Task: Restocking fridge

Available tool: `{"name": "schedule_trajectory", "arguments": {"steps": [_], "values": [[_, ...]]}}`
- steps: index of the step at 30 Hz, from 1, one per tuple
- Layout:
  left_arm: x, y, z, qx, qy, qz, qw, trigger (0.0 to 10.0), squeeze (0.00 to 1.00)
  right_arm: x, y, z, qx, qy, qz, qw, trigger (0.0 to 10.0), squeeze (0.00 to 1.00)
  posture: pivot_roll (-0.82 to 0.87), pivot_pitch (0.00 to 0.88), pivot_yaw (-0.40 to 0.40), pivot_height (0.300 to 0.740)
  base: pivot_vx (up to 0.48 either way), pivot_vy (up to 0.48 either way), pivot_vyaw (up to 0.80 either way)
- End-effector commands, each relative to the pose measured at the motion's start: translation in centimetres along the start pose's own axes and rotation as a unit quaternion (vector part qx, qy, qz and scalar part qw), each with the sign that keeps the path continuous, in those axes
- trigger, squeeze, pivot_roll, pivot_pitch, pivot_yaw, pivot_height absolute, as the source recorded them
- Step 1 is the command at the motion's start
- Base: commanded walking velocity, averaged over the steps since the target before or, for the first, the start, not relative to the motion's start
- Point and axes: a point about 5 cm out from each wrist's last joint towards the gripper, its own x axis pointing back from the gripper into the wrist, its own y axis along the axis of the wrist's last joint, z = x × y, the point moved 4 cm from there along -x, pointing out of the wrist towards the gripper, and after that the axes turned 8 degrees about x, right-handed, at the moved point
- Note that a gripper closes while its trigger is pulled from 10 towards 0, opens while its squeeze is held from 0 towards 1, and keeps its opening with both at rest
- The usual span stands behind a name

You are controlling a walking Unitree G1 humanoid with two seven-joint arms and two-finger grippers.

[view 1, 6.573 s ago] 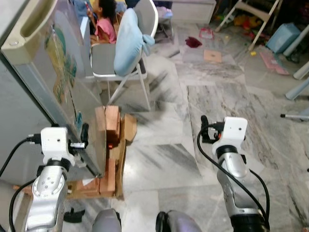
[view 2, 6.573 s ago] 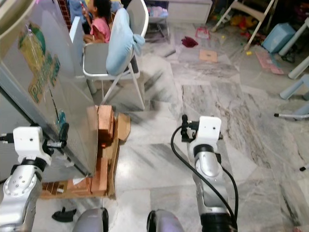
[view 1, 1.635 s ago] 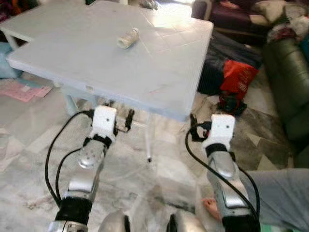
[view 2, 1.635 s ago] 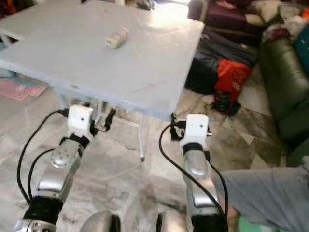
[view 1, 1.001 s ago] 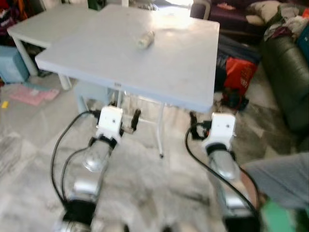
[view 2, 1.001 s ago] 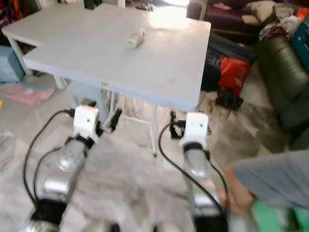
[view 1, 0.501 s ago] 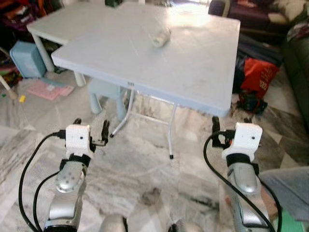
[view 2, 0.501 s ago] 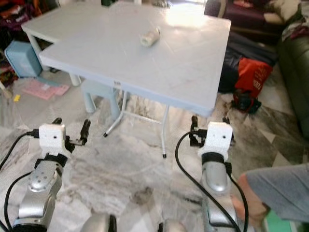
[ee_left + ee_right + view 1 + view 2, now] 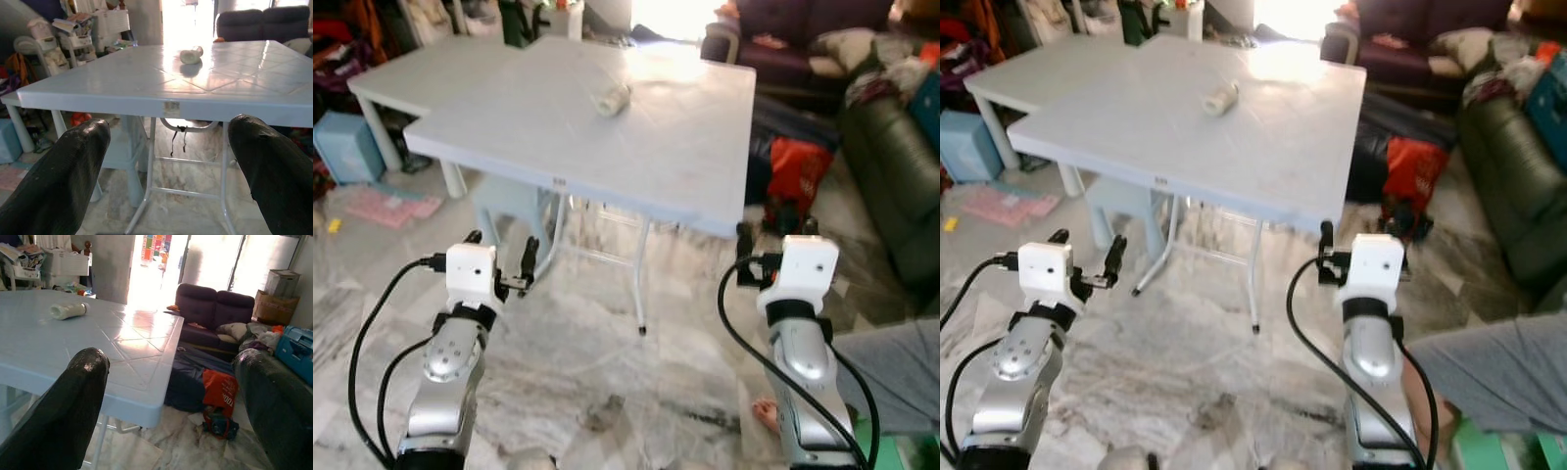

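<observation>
A small pale bottle (image 9: 610,99) lies on its side toward the far part of a light blue folding table (image 9: 656,147); the wrist views show this bottle (image 9: 190,55) (image 9: 68,310) too. My left gripper (image 9: 500,247) is open and holds nothing, in front of the table's near edge and a little above tabletop height. To its right, at about the same height and near the table's right corner, my right gripper (image 9: 773,235) is also open and holds nothing. Both are well short of the bottle.
A second pale table (image 9: 431,64) adjoins on the left, with a blue stool (image 9: 514,196) underneath. A red bag (image 9: 798,166) and a dark green sofa (image 9: 891,166) are on the right. A person's leg (image 9: 891,377) and bare foot (image 9: 766,413) are beside my right arm. Marble floor lies ahead.
The view has swung from a fridge and chair to this table. Over the last second the picture shifted as I moved; both grippers stayed open in the same raised pose.
</observation>
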Motion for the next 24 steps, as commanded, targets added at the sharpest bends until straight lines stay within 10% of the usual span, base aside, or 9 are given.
{"name": "schedule_trajectory", "arguments": {"steps": [1, 24], "values": [[-0.14, 0.58, 0.16, -0.009, -0.001, -0.007, 1.000, 10.0, 0.00, -0.05, 0.66, 0.17, 0.001, 0.005, -0.013, 1.000, 10.0, 0.00, -0.02, 0.013, -0.026, 0.740, 0.454, 0.000, 0.00], [-1.03, 0.84, -0.62, 0.008, -0.007, -0.009, 1.000, 10.0, 0.00, -0.36, 1.57, 0.72, 0.026, 0.024, -0.036, 0.999, 10.0, 0.00, -0.04, 0.032, -0.016, 0.740, 0.434, 0.023, 0.00]]}}
